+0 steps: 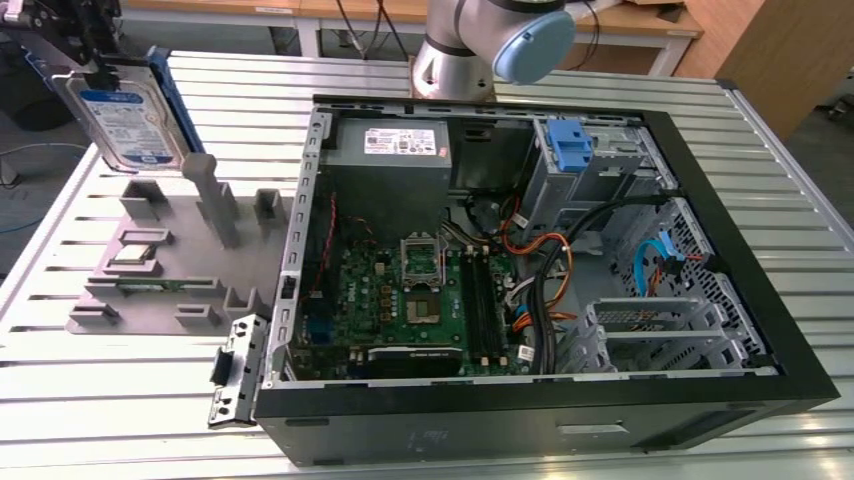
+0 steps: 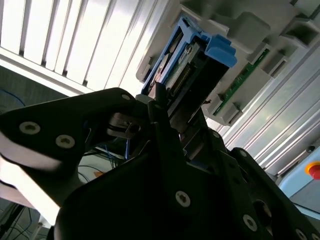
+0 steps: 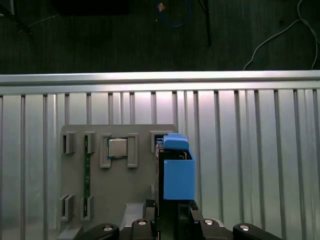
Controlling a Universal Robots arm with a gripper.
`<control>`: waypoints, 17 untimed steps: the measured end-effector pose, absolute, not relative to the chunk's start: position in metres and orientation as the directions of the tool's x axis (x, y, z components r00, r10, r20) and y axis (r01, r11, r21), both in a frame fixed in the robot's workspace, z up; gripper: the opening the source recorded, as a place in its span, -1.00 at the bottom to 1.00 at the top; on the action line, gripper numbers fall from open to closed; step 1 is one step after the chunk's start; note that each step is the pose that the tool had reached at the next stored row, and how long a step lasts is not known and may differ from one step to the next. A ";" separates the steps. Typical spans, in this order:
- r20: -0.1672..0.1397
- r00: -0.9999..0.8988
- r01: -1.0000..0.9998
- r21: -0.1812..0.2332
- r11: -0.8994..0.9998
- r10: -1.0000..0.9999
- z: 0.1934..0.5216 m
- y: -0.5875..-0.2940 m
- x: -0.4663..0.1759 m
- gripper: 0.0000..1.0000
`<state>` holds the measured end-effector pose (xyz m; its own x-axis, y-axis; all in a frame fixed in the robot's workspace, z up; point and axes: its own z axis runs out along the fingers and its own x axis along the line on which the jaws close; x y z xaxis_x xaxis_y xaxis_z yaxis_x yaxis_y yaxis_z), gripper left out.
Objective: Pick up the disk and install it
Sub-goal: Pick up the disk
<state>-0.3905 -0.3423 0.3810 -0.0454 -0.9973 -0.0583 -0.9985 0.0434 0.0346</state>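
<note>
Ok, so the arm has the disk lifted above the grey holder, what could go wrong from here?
1. The gripper clamps the disk at one end only, with most of it hanging below, so it might slip or tilt.
2. The tall post of the grey holder stands close below the disk; a low sideways move could clip it.
3. Loose cables cross the open case near the drive bays and may snag the disk.
</note>
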 end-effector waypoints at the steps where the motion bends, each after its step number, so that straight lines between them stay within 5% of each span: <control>1: -0.059 -0.045 -0.998 0.034 0.043 -0.997 0.385 -0.342 -0.390 -0.30; 17: -0.061 -0.045 -0.998 0.035 0.043 -0.997 0.424 -0.342 -0.390 -0.30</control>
